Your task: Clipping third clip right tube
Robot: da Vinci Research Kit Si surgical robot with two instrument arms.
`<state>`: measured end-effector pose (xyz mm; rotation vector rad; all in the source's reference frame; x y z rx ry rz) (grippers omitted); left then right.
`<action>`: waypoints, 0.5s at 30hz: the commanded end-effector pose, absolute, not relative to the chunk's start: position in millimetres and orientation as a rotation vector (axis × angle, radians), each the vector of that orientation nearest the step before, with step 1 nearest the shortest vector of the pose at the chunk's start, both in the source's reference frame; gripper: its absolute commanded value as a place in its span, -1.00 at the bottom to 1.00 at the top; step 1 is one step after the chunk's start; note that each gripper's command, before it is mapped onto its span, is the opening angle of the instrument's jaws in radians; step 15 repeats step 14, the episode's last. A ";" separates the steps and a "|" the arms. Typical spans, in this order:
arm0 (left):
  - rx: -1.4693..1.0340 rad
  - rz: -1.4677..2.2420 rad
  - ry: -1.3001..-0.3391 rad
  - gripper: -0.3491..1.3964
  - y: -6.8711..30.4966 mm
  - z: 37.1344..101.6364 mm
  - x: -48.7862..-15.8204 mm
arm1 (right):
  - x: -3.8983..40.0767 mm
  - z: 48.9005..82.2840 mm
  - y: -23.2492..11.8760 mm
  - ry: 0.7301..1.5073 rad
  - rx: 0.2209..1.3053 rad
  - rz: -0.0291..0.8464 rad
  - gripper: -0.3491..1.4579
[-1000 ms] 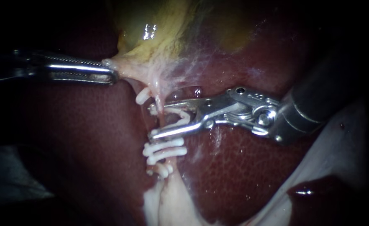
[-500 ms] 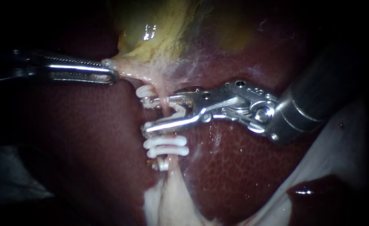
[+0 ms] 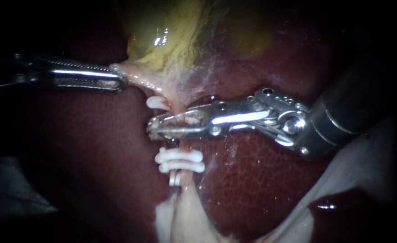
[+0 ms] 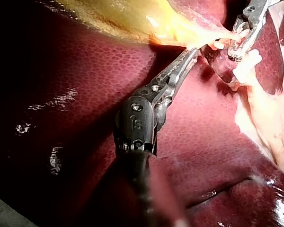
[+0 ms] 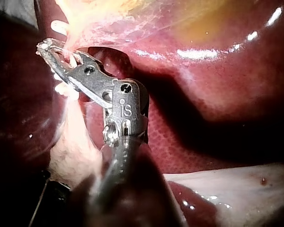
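Nearest, in from the upper right: dark shaft and steel wrist of the right instrument (image 3: pixel 153 127); jaws standing almost together, crossways over the tube (image 3: pixel 176 107), pressing it from behind and in front, with only a sliver of gap between; pale bits inside the bite, clip or tissue not to be told apart; in the right wrist view, the same clamp, tips just past the strand.

Tube: thin, pink, running from the gallbladder's lower end down through the jaws toward white tissue (image 3: pixel 180 220) at the lower edge of the endoscope view.

Just below the jaws, apart from them: paired clips (image 3: pixel 180 161), white, side by side across the tube; under those, a small clip (image 3: pixel 175 178), against the tube's left side.

Just above the jaws, beside the tube on its left: an upper clip (image 3: pixel 156 102), white, one end showing; hold unclear.

Further back, in from the left: left instrument (image 3: pixel 119 82), long ridged jaws closed on a pale fold (image 3: pixel 133 74) at the gallbladder's lower end, fold drawn to a taut point; in the left wrist view, the same grip, with the right instrument's jaws just ahead.

Behind all: gallbladder (image 3: pixel 162 45), yellow-green, glinting; liver (image 3: pixel 95 148), dark red, mottled, on both sides of the tube and under both instruments.
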<state>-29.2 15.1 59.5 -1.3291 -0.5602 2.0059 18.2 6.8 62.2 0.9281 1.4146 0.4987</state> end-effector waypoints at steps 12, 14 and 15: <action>-1.328 2.005 -0.559 -1.00 15.2 59.5 -29.4 | 18.1 62.4 6.7 1.409 0.936 0.517 -1.00; -1.328 2.005 -0.559 -1.00 15.2 59.6 -29.4 | 18.1 62.5 6.7 1.409 0.941 0.512 -1.00; -1.328 2.005 -0.559 -1.00 15.2 59.6 -29.4 | 18.1 62.5 6.7 1.409 0.941 0.512 -1.00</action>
